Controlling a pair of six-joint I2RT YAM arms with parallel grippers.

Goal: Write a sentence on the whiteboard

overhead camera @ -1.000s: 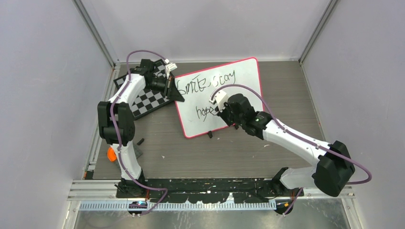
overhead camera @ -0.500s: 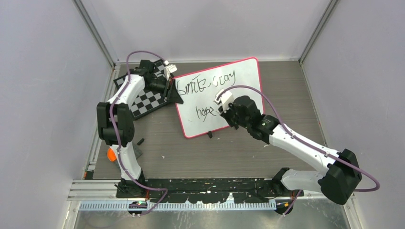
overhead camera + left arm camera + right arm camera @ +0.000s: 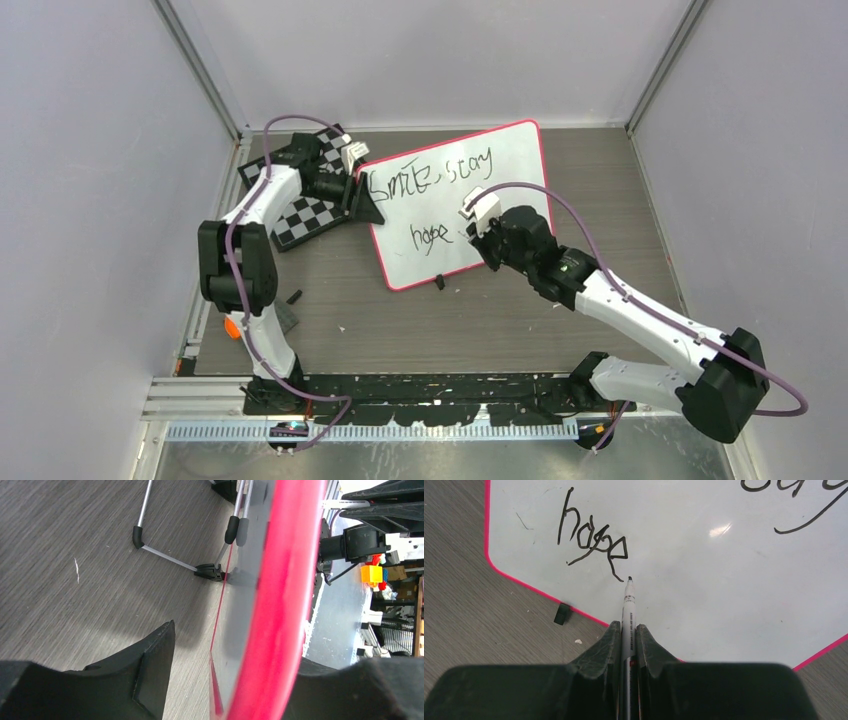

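Observation:
The whiteboard [image 3: 505, 200], white with a pink-red frame, lies tilted at the back middle of the table. The sentence reads "Smile, stay" [image 3: 430, 175] on top and "hope" [image 3: 431, 236] below; "hope" also shows in the right wrist view [image 3: 591, 542]. My right gripper [image 3: 478, 232] is shut on a white marker [image 3: 628, 615]. The marker's black tip [image 3: 630, 578] is at the board's surface just right of "hope". My left gripper [image 3: 365, 195] straddles the board's left edge. In the left wrist view the red frame [image 3: 285, 605] lies against one finger, with a gap to the other finger [image 3: 150, 670].
A black-and-white chessboard [image 3: 310, 215] lies left of the whiteboard under the left arm. A small black foot [image 3: 439, 282] sits at the board's near edge. A black bit [image 3: 295, 296] and an orange object [image 3: 233, 326] lie at the left. A wire stand [image 3: 165, 560] shows under the board.
My right gripper has moved slightly right with the marker. My left gripper has shifted slightly nearer along the board's left edge.

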